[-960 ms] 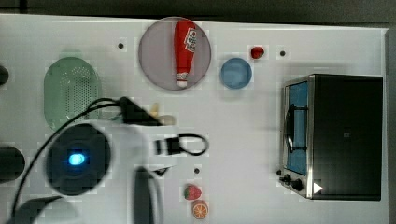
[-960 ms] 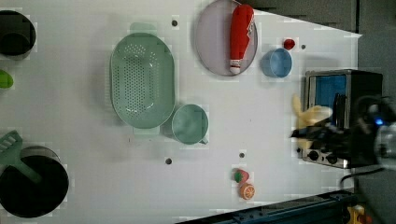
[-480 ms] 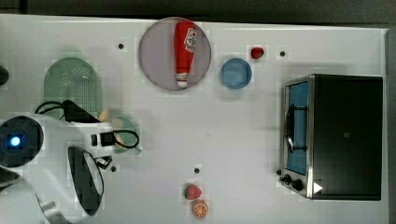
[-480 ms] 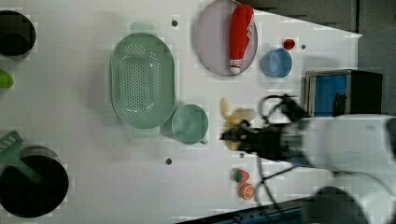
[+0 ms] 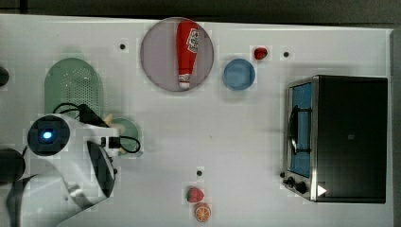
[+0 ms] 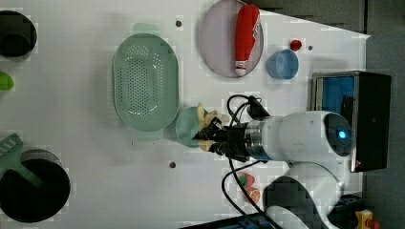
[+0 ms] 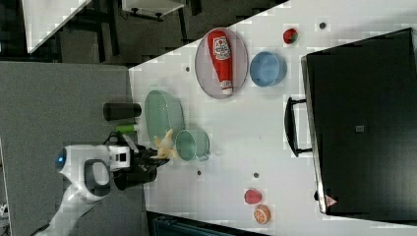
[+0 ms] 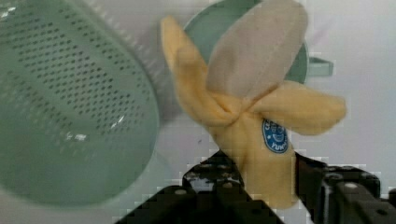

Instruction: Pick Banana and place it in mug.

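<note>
The gripper (image 8: pixel 266 186) is clamped on the half-peeled banana (image 8: pixel 254 116), which bears a round blue sticker (image 8: pixel 275 136) with unreadable lettering, held over the mint-green mug (image 6: pixel 187 126) beside the colander (image 6: pixel 145 76).

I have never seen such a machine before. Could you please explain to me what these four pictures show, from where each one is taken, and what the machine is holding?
The white machine is a robot arm with a two-fingered gripper at its end. Three pictures, the top, left and right views, come from cameras off the arm that look down on the same white table. The fourth comes from a camera on the arm's wrist, looking along the gripper.

On the table are a green colander, a pale green mug beside it, a plate with a red ketchup bottle, a blue bowl, a small toaster oven, a strawberry and an orange slice.

The gripper is shut on a peeled toy banana, with the mug just beyond it.
</note>
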